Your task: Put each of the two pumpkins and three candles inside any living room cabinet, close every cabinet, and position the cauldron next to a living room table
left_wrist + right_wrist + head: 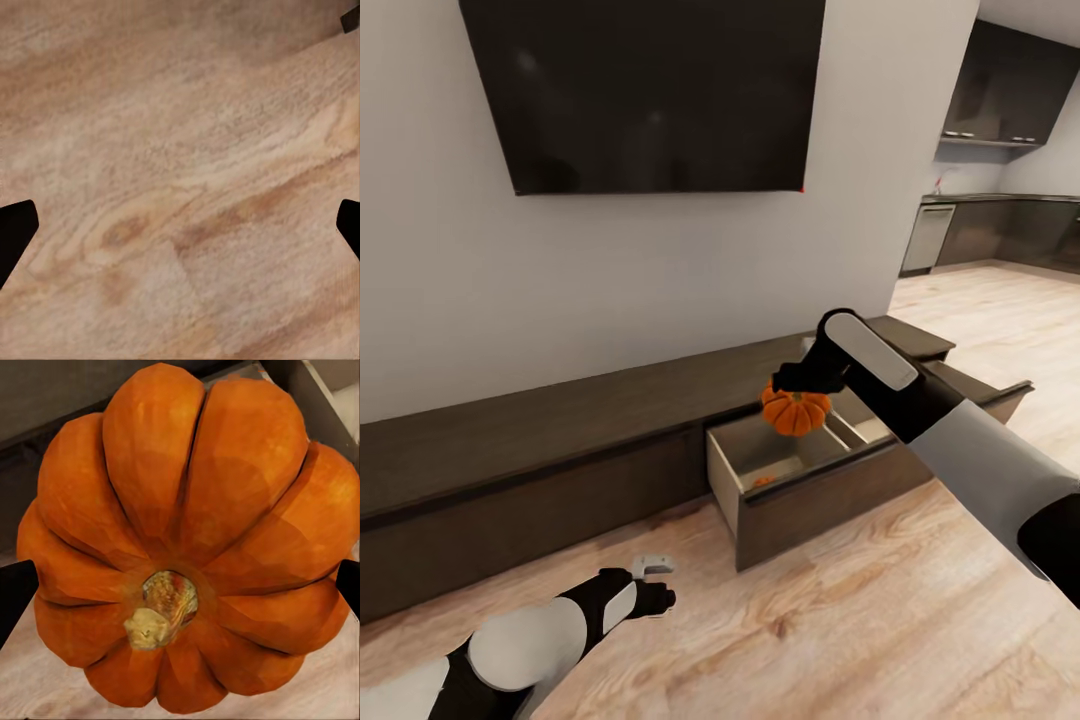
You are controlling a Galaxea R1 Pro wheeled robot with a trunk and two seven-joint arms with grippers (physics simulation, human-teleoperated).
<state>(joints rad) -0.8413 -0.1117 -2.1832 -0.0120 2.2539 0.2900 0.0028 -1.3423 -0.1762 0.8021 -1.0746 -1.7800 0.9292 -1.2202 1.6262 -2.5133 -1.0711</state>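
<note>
My right gripper is shut on an orange ribbed pumpkin and holds it just above an open drawer of the long dark-brown cabinet. In the right wrist view the pumpkin sits between the dark fingertips, its stem end facing the camera. A small orange patch shows inside the drawer behind its front panel. My left gripper hangs low over the plank floor, left of the drawer. In the left wrist view its fingers stand wide apart over bare floor.
A black TV is mounted on the white wall above the cabinet. A second drawer stands open at the cabinet's right end. A dark kitchen lies beyond at the far right. Light wood floor spreads in front.
</note>
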